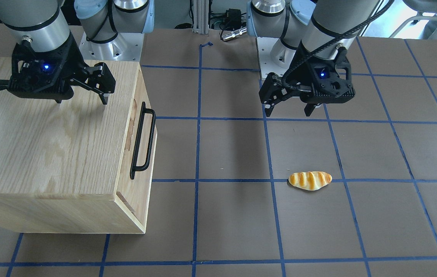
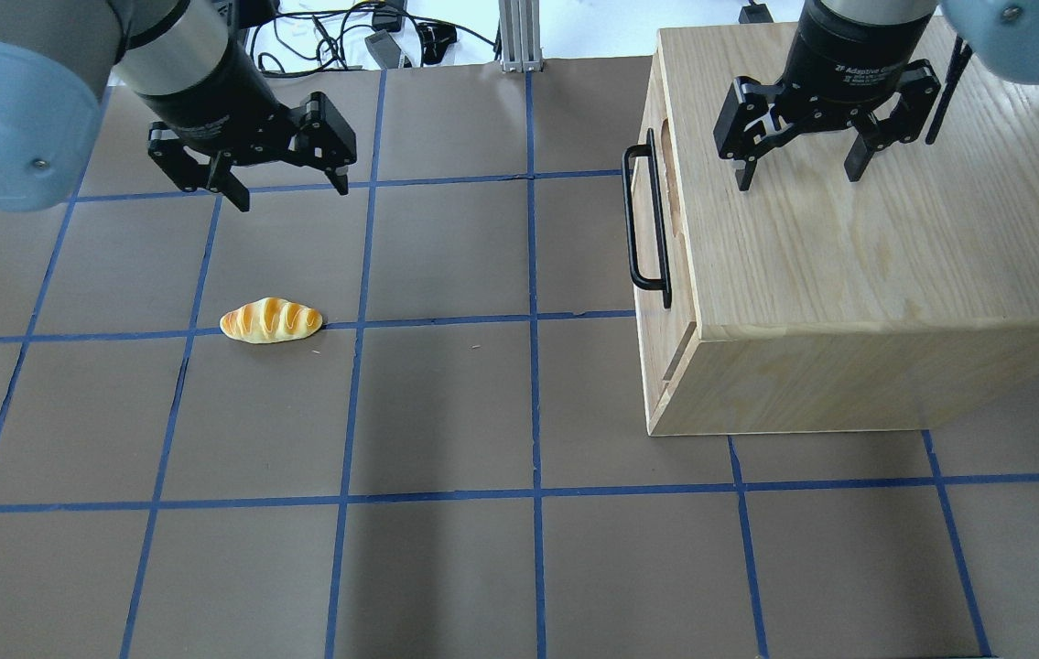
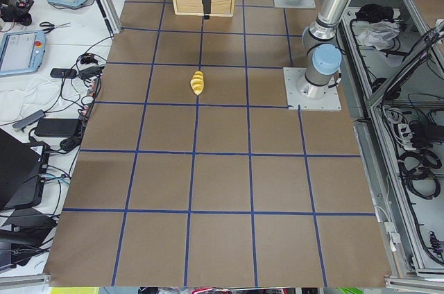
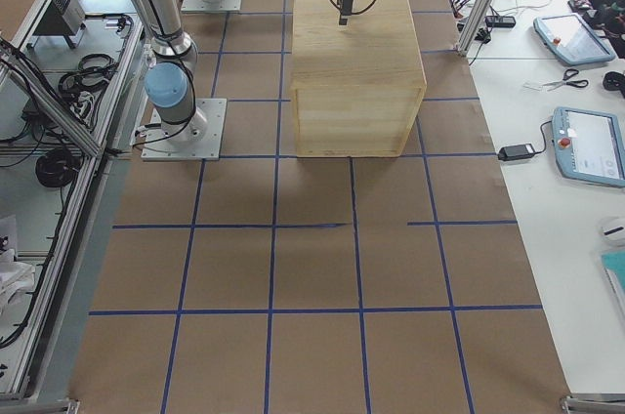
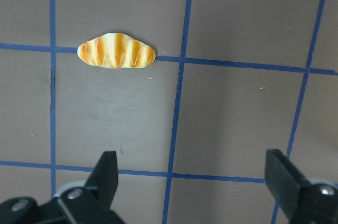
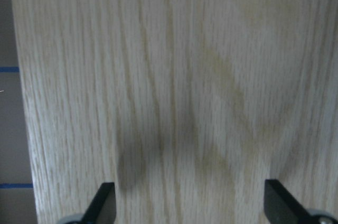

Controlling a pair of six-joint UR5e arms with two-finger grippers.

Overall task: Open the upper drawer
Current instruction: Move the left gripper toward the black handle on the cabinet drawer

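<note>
- One desk (image 2: pixel 446 403) was recorded.
- One oak cabinet (image 2: pixel 867 265) was counted, with one upper drawer (image 1: pixel 139 92) bearing one black bar handle (image 1: pixel 150 138).
- One bread roll (image 2: pixel 271 321) was counted.
- Two grippers were counted: left gripper (image 2: pixel 290 194), right gripper (image 2: pixel 798 178).

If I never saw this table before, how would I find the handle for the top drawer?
Find the big oak cabinet under the right pincer. On its side facing the middle of the table, just below the top edge, runs the upper drawer's handle: one long black metal bar, the only black bar on all that pale wood.
</note>
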